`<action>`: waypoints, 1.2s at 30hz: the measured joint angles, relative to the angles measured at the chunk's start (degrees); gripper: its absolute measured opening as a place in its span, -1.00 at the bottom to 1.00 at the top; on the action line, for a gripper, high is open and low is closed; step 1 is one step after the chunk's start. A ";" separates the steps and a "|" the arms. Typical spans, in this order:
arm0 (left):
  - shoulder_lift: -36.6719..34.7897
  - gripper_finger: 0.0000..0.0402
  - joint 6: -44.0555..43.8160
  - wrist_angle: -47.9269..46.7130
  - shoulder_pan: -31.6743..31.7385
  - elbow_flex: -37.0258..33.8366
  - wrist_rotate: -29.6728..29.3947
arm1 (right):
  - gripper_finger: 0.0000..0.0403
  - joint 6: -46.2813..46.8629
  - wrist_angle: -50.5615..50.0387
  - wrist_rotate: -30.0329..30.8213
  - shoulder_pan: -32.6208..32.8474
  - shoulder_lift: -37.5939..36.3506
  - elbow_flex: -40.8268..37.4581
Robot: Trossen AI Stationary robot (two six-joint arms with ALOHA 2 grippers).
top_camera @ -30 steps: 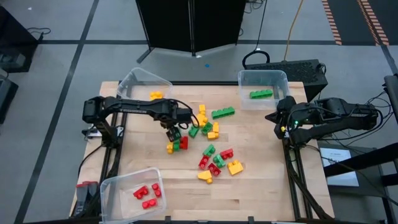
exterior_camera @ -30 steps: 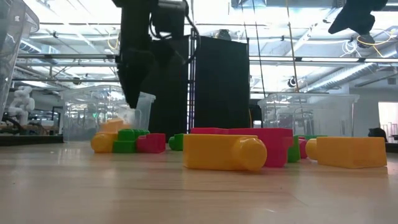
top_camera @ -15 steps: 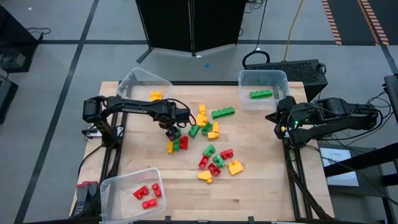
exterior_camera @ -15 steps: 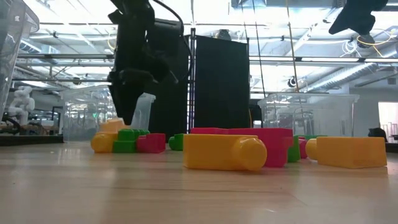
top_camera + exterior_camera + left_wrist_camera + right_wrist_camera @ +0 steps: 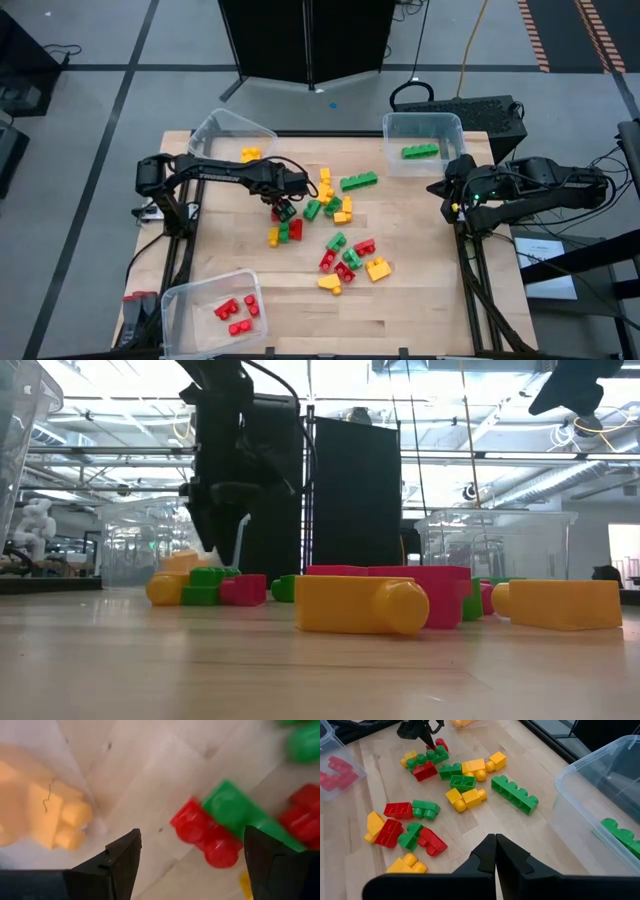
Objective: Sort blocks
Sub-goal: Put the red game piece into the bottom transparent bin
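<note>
Red, yellow and green blocks (image 5: 335,225) lie loose on the middle of the wooden table. My left gripper (image 5: 283,208) points down, open, just above the left end of this scatter. In the left wrist view a small red block (image 5: 207,837) and a green block (image 5: 239,810) beside it lie on the table between and beyond the fingertips of my left gripper (image 5: 192,865). The fingers touch neither. My right gripper (image 5: 447,190) waits shut, raised at the table's right edge, and shows shut in the view from my right gripper (image 5: 495,845).
Three clear bins stand on the table. One at the far left (image 5: 215,130) holds yellow blocks, one at the far right (image 5: 440,125) holds a green block, and one at the near left (image 5: 190,300) holds red blocks. Bare wood lies near the front edge.
My left gripper has sunk toward the blocks at the left end of the scatter, shifted slightly toward the far edge and rolled about its own axis. It has stayed open. The blocks have not moved.
</note>
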 joint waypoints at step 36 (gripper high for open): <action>2.71 0.22 -32.04 -10.22 -5.12 4.28 -2.18 | -0.97 0.42 -1.68 0.02 0.00 -0.02 0.02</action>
